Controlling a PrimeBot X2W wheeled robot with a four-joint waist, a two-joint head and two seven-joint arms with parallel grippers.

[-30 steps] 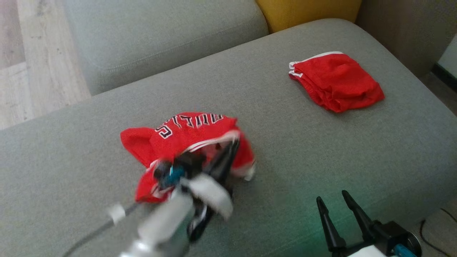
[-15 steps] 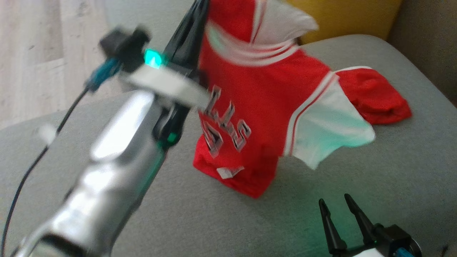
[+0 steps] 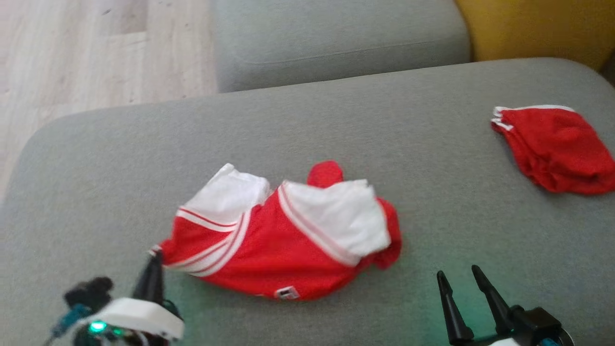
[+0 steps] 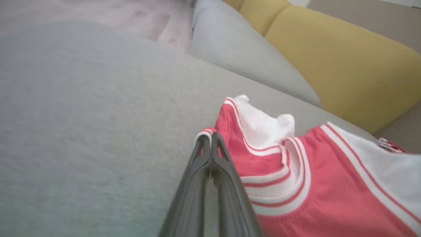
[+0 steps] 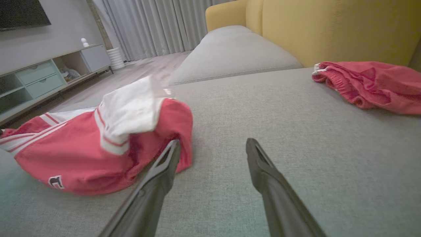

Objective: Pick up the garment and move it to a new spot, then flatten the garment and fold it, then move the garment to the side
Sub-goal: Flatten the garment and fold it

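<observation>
Left wrist view reveals left gripper [image 4: 210, 137] apparently pinching the jersey [image 4: 296, 197] trim.

The left claw [image 3: 154, 259] looks blurred; the red shorts [image 3: 552, 149] cross the right edge.

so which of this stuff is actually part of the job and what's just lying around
Part of the job:
- red and white jersey
- left gripper, shut on the jersey's trim
- right gripper, open, holding nothing

Just lying about:
- red shorts
- yellow sofa back
- tv cabinet
</observation>
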